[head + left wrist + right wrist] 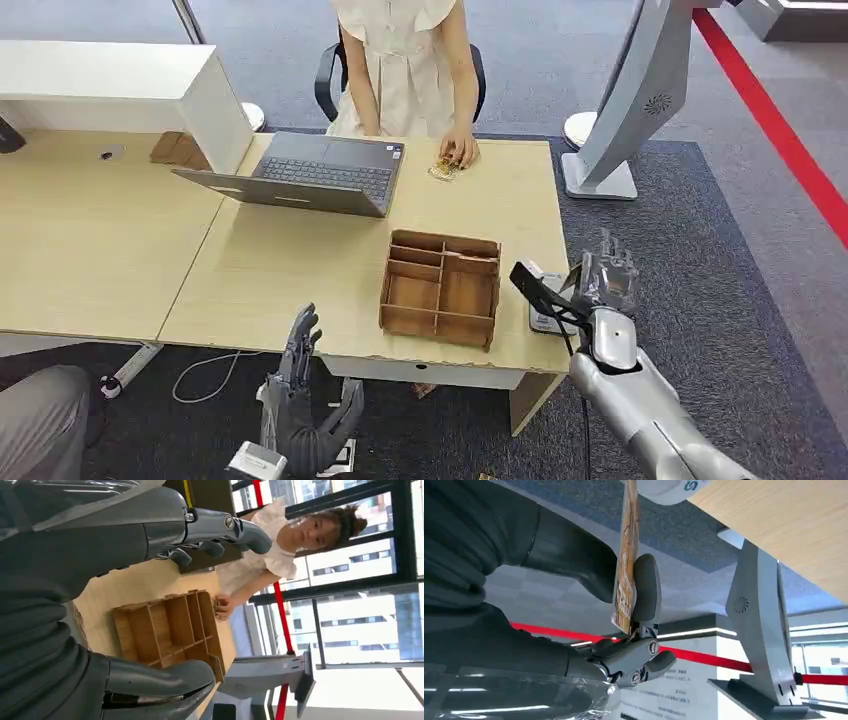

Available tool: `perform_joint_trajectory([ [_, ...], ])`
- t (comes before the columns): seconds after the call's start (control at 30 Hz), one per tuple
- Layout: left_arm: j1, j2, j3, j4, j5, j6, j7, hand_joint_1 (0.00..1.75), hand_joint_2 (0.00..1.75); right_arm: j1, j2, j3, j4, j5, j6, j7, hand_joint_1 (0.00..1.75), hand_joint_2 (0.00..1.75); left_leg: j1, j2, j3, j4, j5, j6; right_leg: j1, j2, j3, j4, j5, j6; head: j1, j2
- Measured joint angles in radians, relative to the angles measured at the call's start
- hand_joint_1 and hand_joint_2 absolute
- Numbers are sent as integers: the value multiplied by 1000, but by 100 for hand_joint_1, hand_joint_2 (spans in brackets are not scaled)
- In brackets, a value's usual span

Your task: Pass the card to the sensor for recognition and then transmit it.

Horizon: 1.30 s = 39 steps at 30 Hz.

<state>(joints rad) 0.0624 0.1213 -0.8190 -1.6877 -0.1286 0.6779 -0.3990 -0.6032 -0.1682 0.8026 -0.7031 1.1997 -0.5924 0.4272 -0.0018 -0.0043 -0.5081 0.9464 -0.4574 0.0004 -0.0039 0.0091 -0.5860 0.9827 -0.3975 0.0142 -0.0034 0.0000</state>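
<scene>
The right hand at the lower right pinches the card edge-on just beside the sensor on the tabletop corner — a thin hold that might slip — while the left hand hangs spread and empty.

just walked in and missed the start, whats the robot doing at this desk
The robot's right hand pinches a card edge-on, beside the white sensor at the desk's near right corner. Its left hand hangs open below the front edge, holding nothing. A wooden divided tray sits beside the sensor and an open laptop further back. A seated person across the desk rests a hand on another small card-like item.
</scene>
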Motion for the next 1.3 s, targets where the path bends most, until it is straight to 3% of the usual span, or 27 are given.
perform_joint_trajectory([
  [0.2, 10, -1, 13, -7, -6, 0, 3, 0, 175, 4, -1, 2, 0, -23, -3, -22, 175, 175, 0, 0, 0, 0, 0, 0, 0, 0, 0, 0, 0, 0, 0, 0],
  [0.43, 11, -2, 16, -8, 9, 0, 3, 0, 175, 17, 13, 9, 0, -87, 0, -111, 175, 175, 0, 0, 0, 0, 0, 0, 0, 0, 0, 0, 0, 0, 0, 0],
  [0.9, 4, -5, 13, -8, 24, 0, 0, 0, 175, 17, 85, 68, 27, -124, 40, -209, 175, 175, 0, 0, 1, 0, 0, 0, 0, 0, 1, 0, 0, 0, 0, 0],
  [1.1, 7, -8, 17, -9, 19, 0, -2, 0, 175, 17, 123, 93, 57, -132, 43, -221, 175, 175, 0, 0, 0, 0, 0, 0, 0, 0, 0, 1, 0, 0, 0, 0],
  [1.17, 7, -8, 18, -9, 23, 0, -3, 0, 175, 13, 131, 98, 64, -132, 23, -215, 175, 175, 0, 0, -1, 0, 0, 0, 0, 0, 0, 1, 0, 0, 0, 0],
  [1.3, 6, -10, 19, -7, 27, 0, -7, 0, 175, -15, 139, 98, 38, -94, -95, -187, 175, 175, 0, 0, -1, 0, 0, 0, 0, 0, -1, 1, 0, 0, 0, 0],
])
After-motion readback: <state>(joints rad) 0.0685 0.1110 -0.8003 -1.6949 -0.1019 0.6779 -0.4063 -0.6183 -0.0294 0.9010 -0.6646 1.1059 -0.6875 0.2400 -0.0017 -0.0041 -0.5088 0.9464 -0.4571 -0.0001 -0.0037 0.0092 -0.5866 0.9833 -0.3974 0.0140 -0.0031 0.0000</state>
